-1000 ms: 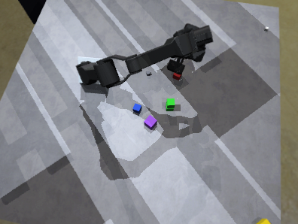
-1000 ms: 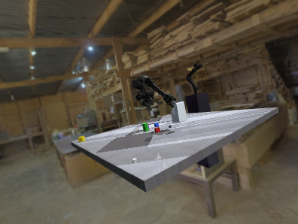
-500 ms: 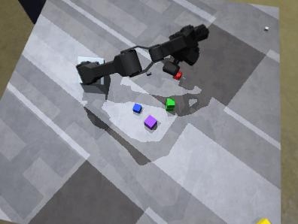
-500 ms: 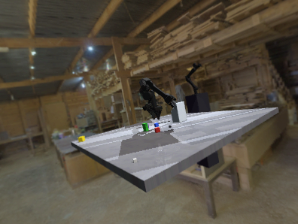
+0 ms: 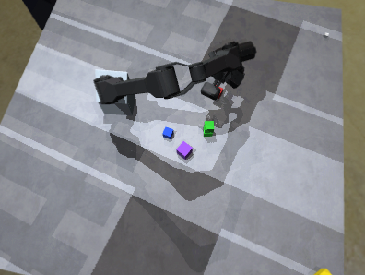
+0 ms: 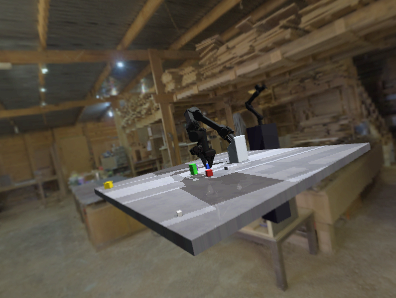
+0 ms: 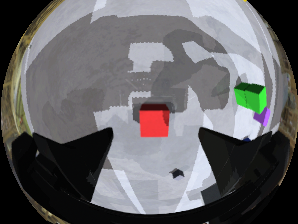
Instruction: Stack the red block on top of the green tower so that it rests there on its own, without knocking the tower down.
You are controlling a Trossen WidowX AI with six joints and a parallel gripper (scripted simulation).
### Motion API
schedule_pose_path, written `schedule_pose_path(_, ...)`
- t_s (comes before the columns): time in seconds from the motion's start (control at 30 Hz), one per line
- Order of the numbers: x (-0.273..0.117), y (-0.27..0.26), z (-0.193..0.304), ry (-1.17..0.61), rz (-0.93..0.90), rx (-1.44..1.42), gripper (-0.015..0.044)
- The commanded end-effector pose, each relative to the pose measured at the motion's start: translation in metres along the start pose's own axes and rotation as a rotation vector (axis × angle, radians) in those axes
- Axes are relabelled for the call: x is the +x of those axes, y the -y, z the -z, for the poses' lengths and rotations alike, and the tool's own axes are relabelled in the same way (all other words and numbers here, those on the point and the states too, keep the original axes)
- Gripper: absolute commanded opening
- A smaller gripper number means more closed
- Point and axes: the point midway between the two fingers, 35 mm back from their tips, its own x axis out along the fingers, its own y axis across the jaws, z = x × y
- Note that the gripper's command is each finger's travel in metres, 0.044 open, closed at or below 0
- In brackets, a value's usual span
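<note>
Top view: we see the arm (image 5: 157, 83) reaching from its pale base plate (image 5: 111, 76) across the grey-patterned tabletop (image 5: 276, 175), with the end effector (image 5: 217, 89) poised over the red block (image 5: 221, 90), of which only a sliver shows beside the dark wrist. The green tower (image 5: 208, 127) stands near, on the side of the block away from the arm's far end, apart from it; a blue block (image 5: 168, 133) and a purple block (image 5: 184, 149) lie further along, the three well separated from one another. A yellow block (image 5: 323, 271) sits at the tabletop's corner and a small white cube (image 5: 326, 34) near the opposite edge. Exterior view: we observe the arm (image 6: 200, 132) bent downward, its end effector (image 6: 207, 161) just above the red block (image 6: 209, 172), which rests on the tabletop (image 6: 280, 170); the green tower (image 6: 193, 168) stands upright just beside it. Wrist view: we look down between the two dark fingers, spread wide with nothing between them; the red block (image 7: 153, 121) lies centred in the gap on the tabletop (image 7: 87, 83), untouched, and the green tower (image 7: 250, 96) appears at the right edge, with a trace of the purple block (image 7: 262, 117) behind it.
</note>
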Motion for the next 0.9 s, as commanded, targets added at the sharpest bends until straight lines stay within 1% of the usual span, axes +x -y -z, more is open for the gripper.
schedule_pose_path(0.0,0.003,-0.002,0.001,0.011,0.0,-0.009,0.044)
schedule_pose_path(0.87,0.042,-0.001,0.0,0.011,0.002,-0.009,0.044)
